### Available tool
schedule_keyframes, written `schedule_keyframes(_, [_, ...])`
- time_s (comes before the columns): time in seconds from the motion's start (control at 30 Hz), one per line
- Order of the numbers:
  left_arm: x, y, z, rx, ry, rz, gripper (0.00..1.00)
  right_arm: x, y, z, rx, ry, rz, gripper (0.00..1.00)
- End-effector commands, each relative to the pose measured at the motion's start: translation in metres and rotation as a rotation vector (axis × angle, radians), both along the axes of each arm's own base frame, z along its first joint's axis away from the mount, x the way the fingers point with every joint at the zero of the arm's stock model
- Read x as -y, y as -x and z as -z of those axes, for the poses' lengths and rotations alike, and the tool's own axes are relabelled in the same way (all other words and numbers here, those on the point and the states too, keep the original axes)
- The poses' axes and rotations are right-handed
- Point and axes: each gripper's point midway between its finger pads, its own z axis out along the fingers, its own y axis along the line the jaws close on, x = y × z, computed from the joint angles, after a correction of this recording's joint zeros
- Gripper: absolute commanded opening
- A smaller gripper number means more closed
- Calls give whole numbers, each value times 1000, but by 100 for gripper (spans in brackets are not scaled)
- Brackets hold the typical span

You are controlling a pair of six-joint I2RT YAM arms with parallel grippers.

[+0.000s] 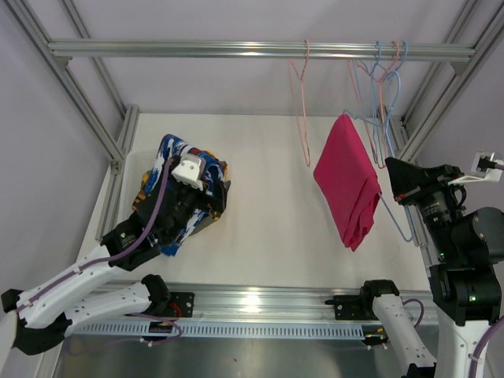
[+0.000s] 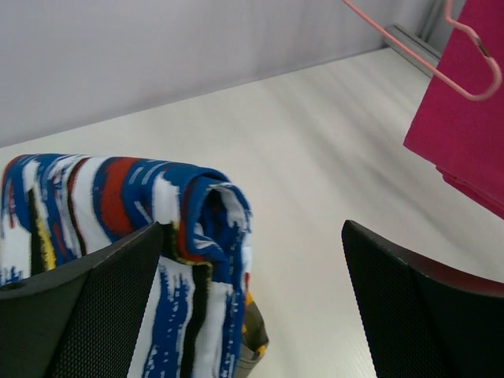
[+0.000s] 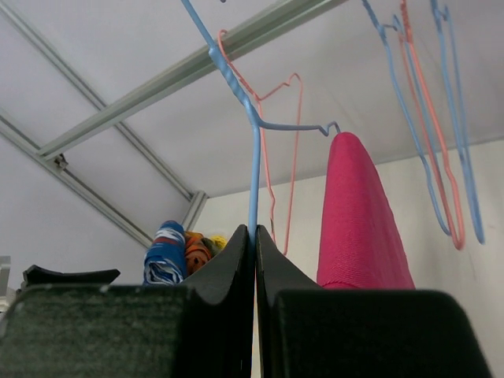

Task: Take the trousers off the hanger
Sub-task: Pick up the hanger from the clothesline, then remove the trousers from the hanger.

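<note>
Seen from above, the magenta trousers (image 1: pixel 348 183) hang folded over a blue hanger (image 1: pixel 398 223) held off the rail (image 1: pixel 236 50), above the far right part of the worktop (image 1: pixel 268 205). It is the only hanger carrying anything. The right fingers (image 1: pixel 400 179) meet its wire beside the cloth, probably to steady it so the trousers can be slid off. Near the left edge of the worktop, the left arm (image 1: pixel 94 272) bends over a pile of trousers (image 1: pixel 169 153).

From the left wrist, the left fingers (image 2: pixel 79 315) stand wide apart and hold nothing. They are black with a mesh-textured face. Against one of them lie the blue-red-white trousers (image 2: pixel 157 209), soft and rolled, with brushy stripes. A thin pink hanger (image 2: pixel 425 55) crosses the top right corner of this view.

From the right wrist, the right fingers are pressed together and clamped on the blue hanger's thin side wire, below the twisted neck. The magenta cloth is a smooth, finely woven, rounded fold over the hanger's shoulder. Empty hangers (image 3: pixel 453 181) in pink and blue dangle to the right.
</note>
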Motion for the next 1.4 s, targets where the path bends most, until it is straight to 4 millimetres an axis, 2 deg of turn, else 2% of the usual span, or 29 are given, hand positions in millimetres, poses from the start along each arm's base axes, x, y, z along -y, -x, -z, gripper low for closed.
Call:
schedule_keyframes(0.0, [19,7,-14,4,11,52,99,12,13,-27,118,14,66,0])
schedule_keyframes(0.07, [37,19,-23,17,35,116,99,8,14,-17,83,23,41,0])
schedule_keyframes(0.13, [55,32,-24,16,42,183,100,7,11,-5,46,20,38,0])
schedule_keyframes(0.2, [68,42,-27,1,69,218,99,12,4,6,9,19,64,0])
schedule_keyframes(0.23, [82,53,-25,-6,66,261,99,15,1,11,-8,9,76,0])
schedule_keyframes(0.27, [84,55,-27,-3,71,247,100,17,-2,16,-32,3,87,0])
schedule_keyframes(0.33, [105,73,-29,5,78,301,100,24,-9,27,-80,-27,127,0])
schedule_keyframes(0.37, [107,74,-30,10,82,282,99,25,-11,30,-94,-31,135,0])
schedule_keyframes(0.4, [119,88,-34,16,102,321,100,26,-15,34,-116,-40,140,0])
schedule_keyframes(0.47, [131,95,-28,27,77,311,99,29,-21,42,-148,-50,156,0])
schedule_keyframes(0.5, [140,108,-27,32,73,337,99,30,-24,47,-163,-58,163,0])
schedule_keyframes(0.53, [146,112,-30,45,84,336,99,31,-28,54,-184,-77,173,0])
schedule_keyframes(0.57, [153,114,-21,49,50,312,99,32,-31,58,-199,-83,178,0])
schedule_keyframes(0.67, [177,135,-19,55,99,319,99,38,-42,74,-266,-125,215,0])
schedule_keyframes(0.77, [192,145,-13,46,126,304,100,40,-48,83,-294,-146,234,0])
schedule_keyframes(0.8, [201,151,-3,47,105,299,100,39,-51,86,-302,-150,236,0])
schedule_keyframes(0.83, [206,152,-4,55,102,293,99,39,-52,88,-309,-152,237,0])
schedule_keyframes(0.9, [221,156,8,62,80,273,99,32,-58,99,-338,-150,221,0])
schedule_keyframes(0.93, [227,157,3,60,93,270,99,29,-60,100,-337,-149,211,0])
schedule_keyframes(1.03, [245,161,10,66,85,283,100,23,-66,110,-360,-128,228,0])
schedule_keyframes(1.07, [249,162,8,73,95,287,99,12,-66,113,-369,-113,197,0])
schedule_keyframes(1.1, [256,162,6,96,94,286,99,14,-68,115,-368,-105,225,0])
schedule_keyframes(1.17, [264,163,7,107,88,291,99,8,-69,116,-373,-90,226,0])
schedule_keyframes(1.2, [269,161,0,107,103,287,99,4,-68,117,-372,-83,225,0])
schedule_keyframes(1.23, [275,161,7,108,86,287,99,3,-67,117,-369,-84,222,0])
schedule_keyframes(1.37, [286,154,8,95,117,273,99,0,-62,119,-374,-89,209,0])
